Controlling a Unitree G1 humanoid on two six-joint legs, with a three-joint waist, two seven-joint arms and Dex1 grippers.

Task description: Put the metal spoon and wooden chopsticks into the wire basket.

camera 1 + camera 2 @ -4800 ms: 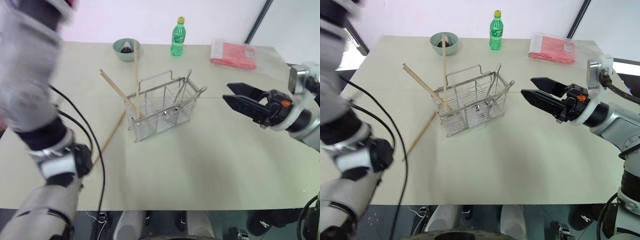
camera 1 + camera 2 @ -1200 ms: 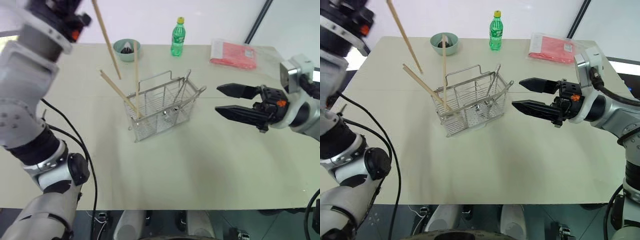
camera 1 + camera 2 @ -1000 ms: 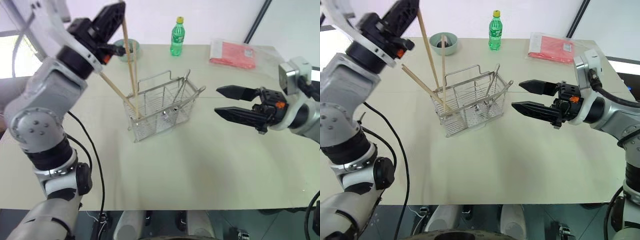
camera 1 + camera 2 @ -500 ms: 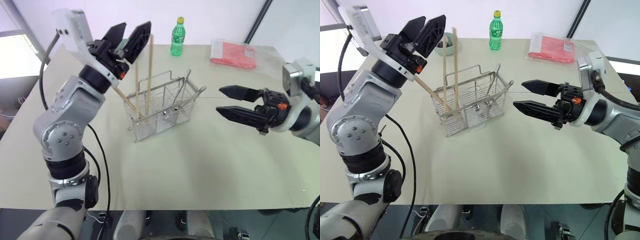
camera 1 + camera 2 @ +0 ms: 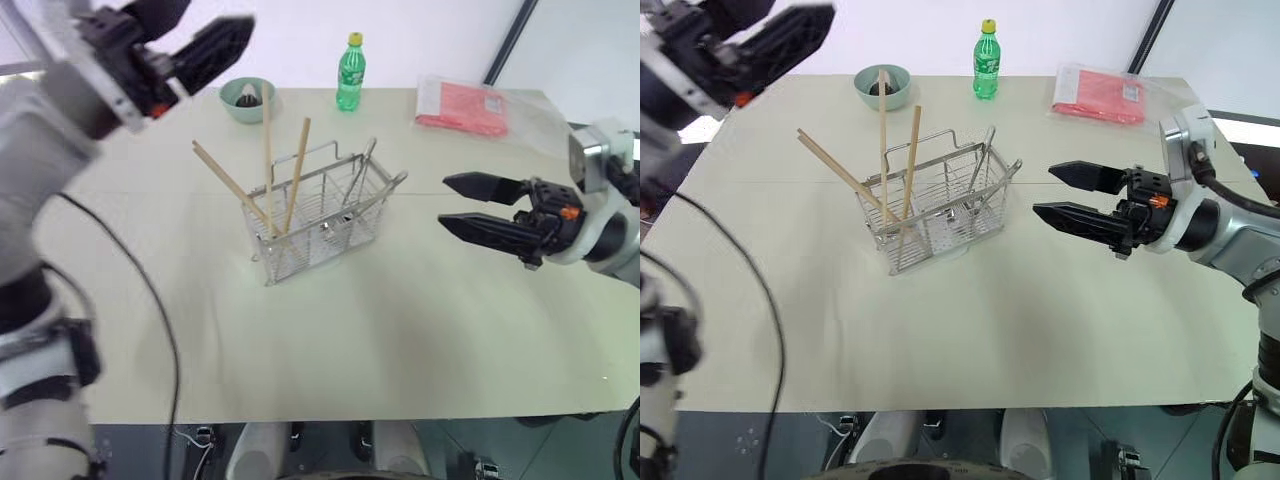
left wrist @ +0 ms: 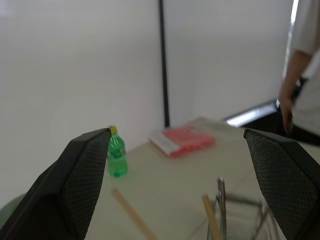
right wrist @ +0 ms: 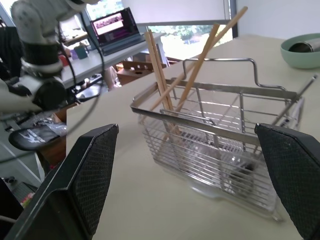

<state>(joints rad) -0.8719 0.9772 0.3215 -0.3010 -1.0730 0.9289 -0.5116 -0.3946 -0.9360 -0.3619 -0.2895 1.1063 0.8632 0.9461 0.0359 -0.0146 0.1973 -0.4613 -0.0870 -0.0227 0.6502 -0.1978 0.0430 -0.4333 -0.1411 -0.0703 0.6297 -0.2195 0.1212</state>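
Observation:
The wire basket [image 5: 322,214] stands mid-table. Four wooden chopsticks lean in its left end: two slant far left [image 5: 226,181], one stands nearly upright [image 5: 266,150], one tilts right [image 5: 297,172]. Two slim silver handles [image 5: 367,165] rise from the basket's right end; I cannot tell which is the metal spoon. My left gripper [image 5: 218,14] hangs open and empty, high up and to the left of the basket. My right gripper [image 5: 443,201] is open and empty, level with the basket on its right and pointing at it.
A green bottle [image 5: 350,72], a green bowl [image 5: 246,97] and a red packet [image 5: 462,105] stand along the table's far side. A person [image 6: 300,75] stands beyond the table in the left wrist view. A cable hangs near my left arm.
My left gripper opened and let go of the fourth chopstick, which now leans in the basket. The left hand then pulled away up and to the left. The right gripper stayed put.

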